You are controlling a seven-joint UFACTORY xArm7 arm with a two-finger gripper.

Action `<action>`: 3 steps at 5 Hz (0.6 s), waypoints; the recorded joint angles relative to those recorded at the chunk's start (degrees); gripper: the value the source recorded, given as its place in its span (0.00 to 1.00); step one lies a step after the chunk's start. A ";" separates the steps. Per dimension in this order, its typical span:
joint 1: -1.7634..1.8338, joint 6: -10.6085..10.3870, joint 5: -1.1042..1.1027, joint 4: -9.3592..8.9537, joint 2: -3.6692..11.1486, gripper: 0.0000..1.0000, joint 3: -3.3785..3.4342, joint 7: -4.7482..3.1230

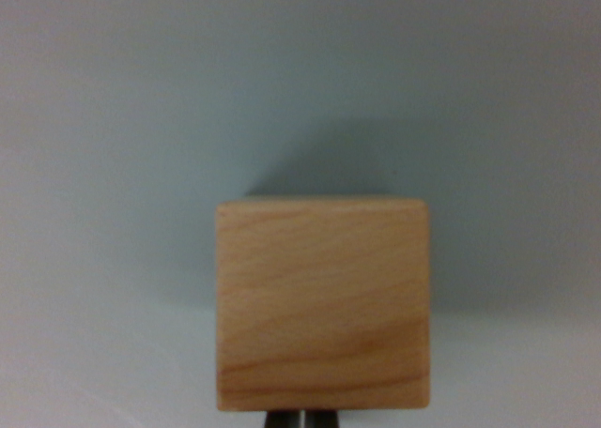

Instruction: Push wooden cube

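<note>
A: Where's the wooden cube [322, 304]?
B: Low in the wrist view, toward six o'clock from centre, on a pale grey surface [113, 165], its shadow cast toward twelve.
A: And the gripper [301, 419]?
B: Two dark fingertips [283, 419] peek out at six o'clock, right against the cube's near edge, nearly together, clenched with nothing between them

Soft, dim, even light; whole wrist view slightly blurred; the wooden cube [322, 304] casts a diffuse shadow behind it; no glare.
</note>
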 joint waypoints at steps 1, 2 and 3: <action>0.00 0.00 0.00 0.00 0.00 1.00 0.00 0.00; -0.01 0.24 -0.06 0.67 0.43 1.00 -0.04 -0.02; -0.01 0.24 -0.06 0.67 0.43 1.00 -0.04 -0.02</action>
